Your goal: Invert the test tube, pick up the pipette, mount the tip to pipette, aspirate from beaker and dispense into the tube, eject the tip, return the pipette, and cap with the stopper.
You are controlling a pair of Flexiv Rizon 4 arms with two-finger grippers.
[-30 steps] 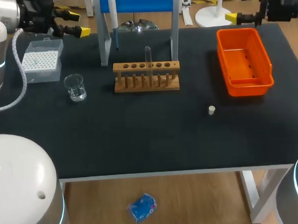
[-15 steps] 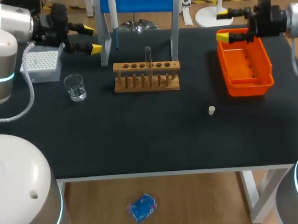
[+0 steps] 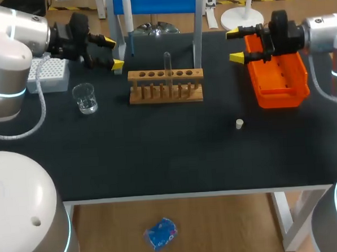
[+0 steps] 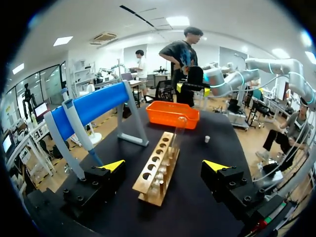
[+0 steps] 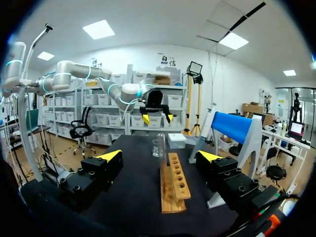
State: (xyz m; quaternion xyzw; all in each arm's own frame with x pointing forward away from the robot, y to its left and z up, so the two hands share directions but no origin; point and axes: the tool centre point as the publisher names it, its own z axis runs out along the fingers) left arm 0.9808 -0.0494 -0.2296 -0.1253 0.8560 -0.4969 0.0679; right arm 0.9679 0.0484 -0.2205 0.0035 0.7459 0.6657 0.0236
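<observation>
A clear test tube (image 3: 167, 64) stands upside down in the wooden rack (image 3: 165, 85) at mid-table. The pipette (image 3: 128, 21) hangs on the blue stand behind it. My left gripper (image 3: 113, 53) hovers open just left of the rack, between the tip box (image 3: 47, 73) and the stand's leg. My right gripper (image 3: 234, 46) is open to the right of the rack, beside the orange bin (image 3: 278, 69). The beaker (image 3: 85, 98) sits front-left of the rack and the white stopper (image 3: 239, 123) front-right. In the left wrist view the rack (image 4: 158, 168) lies ahead of my open gripper (image 4: 164, 166). From the right wrist, rack (image 5: 175, 182) and tube (image 5: 161, 143) lie ahead of my gripper (image 5: 159, 156).
The blue stand (image 3: 155, 1) rises on two white legs right behind the rack. The orange bin fills the back right. Bare black tabletop (image 3: 170, 154) stretches from the rack to the front edge.
Both arms have swung inward toward the rack: the left gripper moved right past the tip box, the right gripper moved left across the orange bin. Both stay open.
</observation>
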